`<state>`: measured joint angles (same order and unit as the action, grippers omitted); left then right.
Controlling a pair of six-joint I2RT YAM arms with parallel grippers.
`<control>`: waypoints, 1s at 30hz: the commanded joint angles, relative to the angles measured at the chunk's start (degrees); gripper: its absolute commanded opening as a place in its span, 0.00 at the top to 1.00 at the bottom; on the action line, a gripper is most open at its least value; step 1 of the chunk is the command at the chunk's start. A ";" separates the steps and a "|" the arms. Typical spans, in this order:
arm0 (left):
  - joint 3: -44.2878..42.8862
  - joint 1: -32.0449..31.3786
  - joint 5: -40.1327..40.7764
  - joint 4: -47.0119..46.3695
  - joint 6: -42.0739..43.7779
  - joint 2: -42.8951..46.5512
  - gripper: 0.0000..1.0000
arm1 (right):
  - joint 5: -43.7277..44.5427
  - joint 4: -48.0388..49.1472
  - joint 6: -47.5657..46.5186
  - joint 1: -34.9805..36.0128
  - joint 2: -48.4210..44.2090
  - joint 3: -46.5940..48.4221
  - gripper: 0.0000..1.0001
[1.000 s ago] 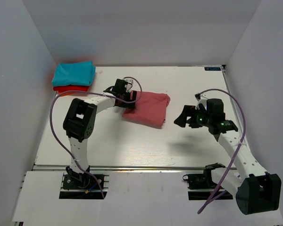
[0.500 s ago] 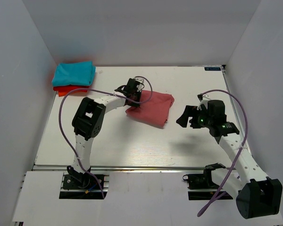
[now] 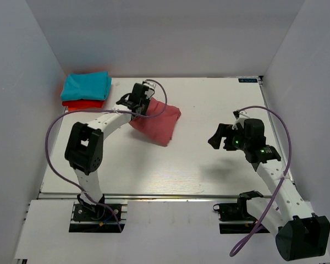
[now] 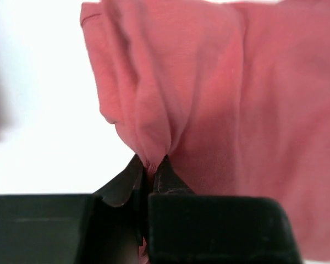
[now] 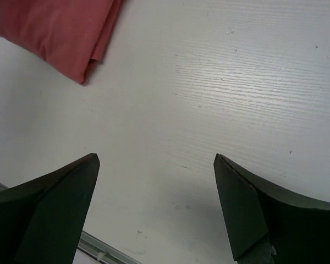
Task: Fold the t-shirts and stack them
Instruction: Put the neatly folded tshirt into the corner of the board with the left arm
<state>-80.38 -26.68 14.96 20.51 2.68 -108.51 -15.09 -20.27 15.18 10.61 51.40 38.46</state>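
Note:
The salmon-pink t-shirt (image 3: 157, 121), bunched and partly lifted, hangs from my left gripper just left of mid-table. Its left edge is pinched in my left gripper (image 3: 142, 107), which is shut on the cloth; the wrist view shows a bunched fold (image 4: 154, 132) rising from between the closed tips (image 4: 152, 165). A turquoise folded t-shirt (image 3: 87, 85) lies on an orange-red one (image 3: 82, 103) at the far left corner. My right gripper (image 3: 215, 137) hovers open above bare table to the right of the pink shirt, nothing between its fingers (image 5: 71, 187); one corner of the pink shirt (image 5: 60, 33) shows in its view.
White walls enclose the table on the left, back and right. A metal rail (image 3: 154, 195) runs along the near edge in front of the arm bases. The left arm's purple cable (image 3: 52, 137) loops out to the left.
My left gripper closed on the pink shirt's left edge and has lifted it off the table. The right arm stayed nearly still, open.

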 commanded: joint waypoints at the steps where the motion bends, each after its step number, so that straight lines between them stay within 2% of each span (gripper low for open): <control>1: -2.50 1.45 1.12 -1.88 7.25 6.47 1.00 | 1.47 0.32 -0.33 -0.15 -1.82 0.13 0.10; 11: -16.89 10.32 1.47 0.58 13.76 2.69 1.00 | 2.44 0.23 0.20 -0.07 -0.33 0.48 0.10; 20: -31.48 18.93 -5.02 2.08 16.92 -3.80 1.00 | 3.49 -0.20 0.55 -0.15 1.34 1.27 0.10; 25: -43.52 21.49 -6.61 5.15 16.92 -9.52 1.00 | 3.67 -0.20 0.99 -0.15 2.83 2.32 0.10; 28: -48.10 23.34 -7.23 5.85 16.05 -11.46 1.00 | 3.93 -0.03 1.43 -0.15 3.71 2.76 0.10; 30: -48.12 24.91 -9.25 5.16 15.26 -11.46 1.00 | 4.02 0.67 1.61 -0.06 4.23 2.76 0.10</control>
<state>-124.86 -3.20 8.71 26.85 18.74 -121.89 -11.90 -20.62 16.25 10.61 55.11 38.70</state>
